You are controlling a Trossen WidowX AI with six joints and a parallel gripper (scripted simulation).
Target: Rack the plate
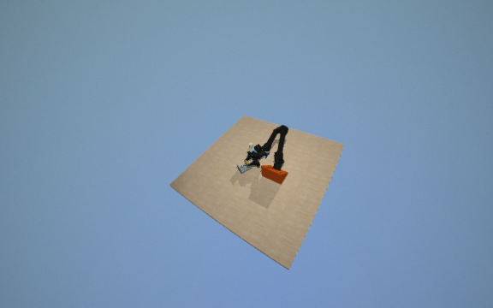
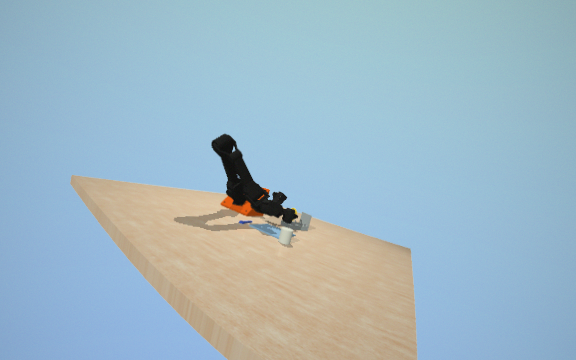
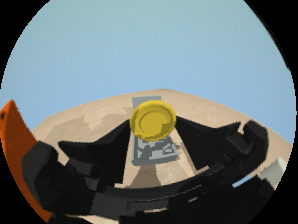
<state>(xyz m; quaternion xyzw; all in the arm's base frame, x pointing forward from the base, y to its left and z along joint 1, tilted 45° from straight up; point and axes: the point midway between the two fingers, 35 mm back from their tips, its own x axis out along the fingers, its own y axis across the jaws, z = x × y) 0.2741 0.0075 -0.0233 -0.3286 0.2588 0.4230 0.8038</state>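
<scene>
My gripper [image 1: 249, 162] [image 2: 292, 216] [image 3: 152, 120] is shut on the yellow plate [image 1: 246, 162] [image 2: 294, 210] [image 3: 153, 119]. In the wrist view the round plate shows its broad face to the camera, with a fingertip at its left and right edges. The grey dish rack [image 1: 243, 169] [image 2: 306, 221] [image 3: 155, 159] stands on the table. Its tall end panel shows behind the plate in the wrist view. The plate is in front of part of the rack there and hides some of its rails. I cannot tell its exact height or whether it touches the rack.
A white cup [image 1: 251, 145] [image 2: 285, 236] [image 3: 275, 171] stands near a light blue flat thing [image 2: 264, 228] beside the gripper. A small dark blue thing [image 1: 267, 155] [image 2: 245, 222] lies nearer the orange arm base [image 1: 275, 174] [image 2: 238, 206] [image 3: 12, 135].
</scene>
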